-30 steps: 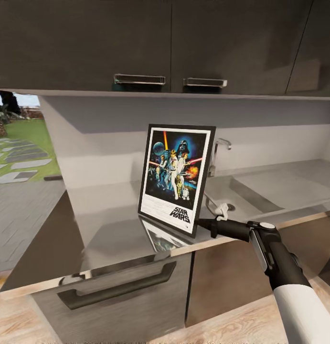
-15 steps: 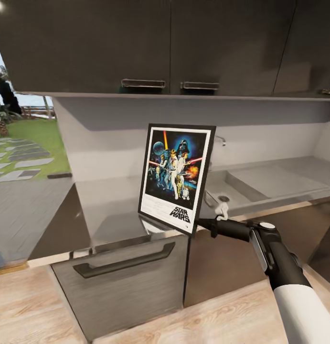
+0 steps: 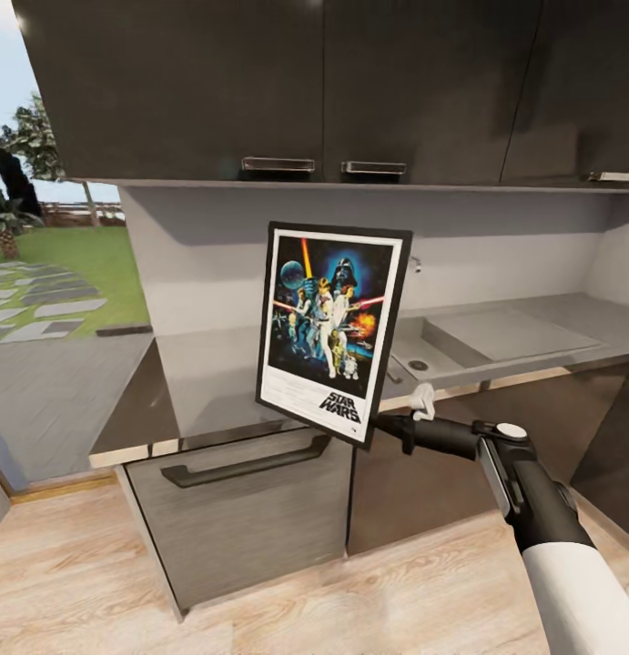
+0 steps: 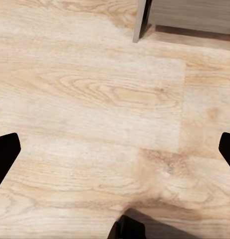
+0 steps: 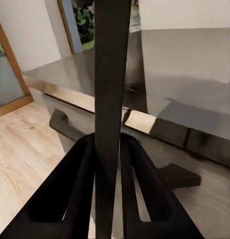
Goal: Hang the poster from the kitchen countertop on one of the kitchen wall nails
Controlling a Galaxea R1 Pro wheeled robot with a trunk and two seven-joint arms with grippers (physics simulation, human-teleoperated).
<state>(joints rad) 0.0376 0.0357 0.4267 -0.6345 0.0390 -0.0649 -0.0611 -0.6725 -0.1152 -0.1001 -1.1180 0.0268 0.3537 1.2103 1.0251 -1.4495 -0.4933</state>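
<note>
The Star Wars poster (image 3: 330, 332) hangs upright in the air, slightly tilted, in front of the countertop's pale front edge. My right gripper (image 3: 384, 424) is shut on the frame's lower right corner. In the right wrist view the poster's thin black edge (image 5: 111, 74) runs straight up between the two fingers (image 5: 80, 164), which clamp it. The glossy dark grey countertop (image 3: 214, 373) lies behind the poster. My left gripper (image 4: 115, 154) is open over the wooden floor, its fingertips at the picture's sides. I see no wall nail.
The steel sink (image 3: 496, 335) and its faucet (image 3: 414, 266) sit right of the poster. Dark upper cabinets (image 3: 305, 91) hang above the counter. A drawer with a long dark handle (image 3: 246, 462) is below. A glass opening to the garden (image 3: 50, 273) is at the left.
The whole view has drawn back from the counter, so the camera has moved. The poster, which stood on the worktop, has come off it and now hangs before its edge.
</note>
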